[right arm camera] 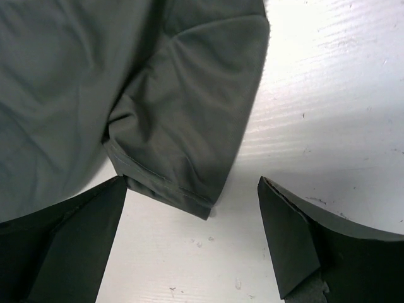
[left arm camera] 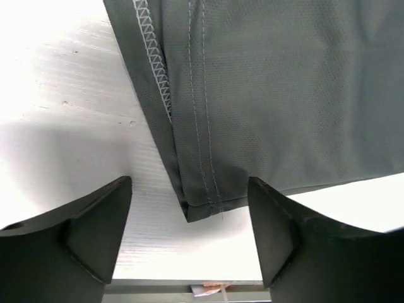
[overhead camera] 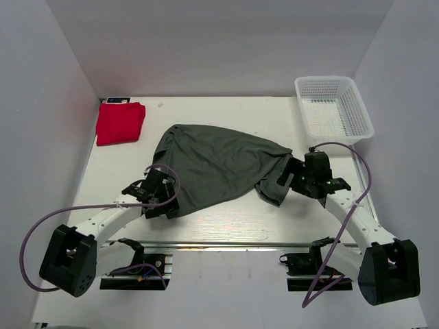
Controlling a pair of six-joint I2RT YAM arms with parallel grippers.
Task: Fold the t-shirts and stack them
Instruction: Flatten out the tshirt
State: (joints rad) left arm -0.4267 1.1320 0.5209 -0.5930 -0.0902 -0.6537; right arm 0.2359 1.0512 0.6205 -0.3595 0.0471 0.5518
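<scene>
Find the dark grey-green t-shirt [overhead camera: 219,164] lying rumpled across the middle of the worktop [overhead camera: 226,223], with the red t-shirt [overhead camera: 120,123] already folded at the far left corner, well apart from it. Note the left pincer [left arm camera: 189,183] spread wide and gripping nothing, straddling the stitched hem corner [left arm camera: 202,203]. Note the right pincer [right arm camera: 192,183] likewise spread and empty, just beside the short sleeve [right arm camera: 183,158].

Judge the step in hand as taking two grips to straighten the dark shirt before folding. On the left, come straight down onto the corner and close across both cloth layers, behind the double stitching, so as not to pinch only the top one. On the right, shift a little toward the sleeve hem before closing, or else risk a bite on bare worktop. Lift both sides together and pull gently apart to flatten the creases without dragging the cloth into a heap. Steer clear of the white mesh basket [overhead camera: 334,110] at the far right.
</scene>
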